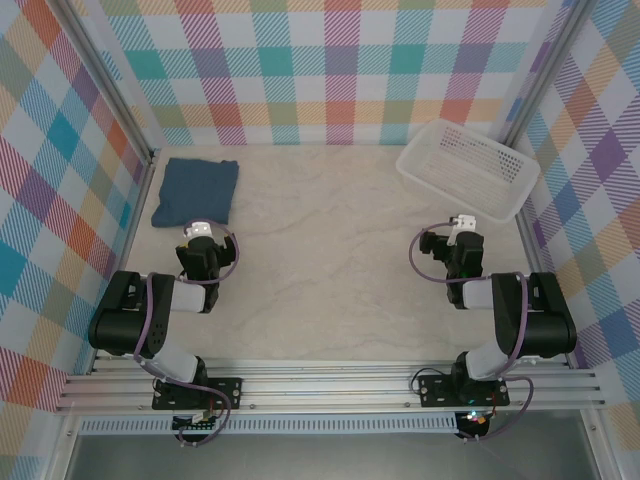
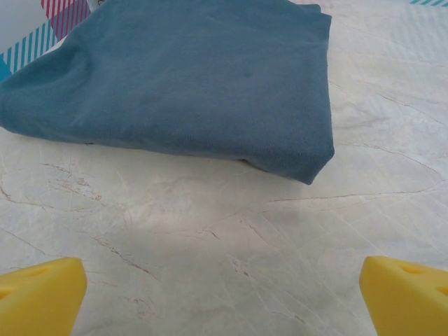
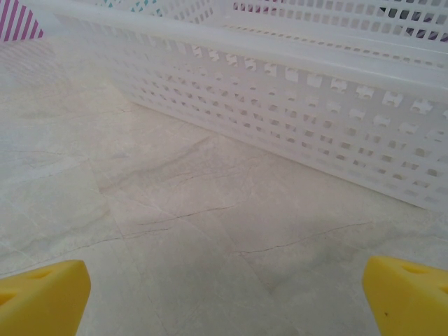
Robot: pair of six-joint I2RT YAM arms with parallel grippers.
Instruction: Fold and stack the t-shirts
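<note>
T-shirt point(image 1: 198, 190) folding looks finished for this piece. Nearest, the left pincer point(image 1: 200, 228) and right pincer point(image 1: 462, 226) hover low over the bench point(image 1: 330, 260), both spread wide, holding nothing. Just beyond the left one lies the teal shirt, folded square, in the far-left corner. Past the right one sits the white basket point(image 1: 455, 190). Next, I judge, comes fetching another shirt to stack on it, or backing off.
</note>
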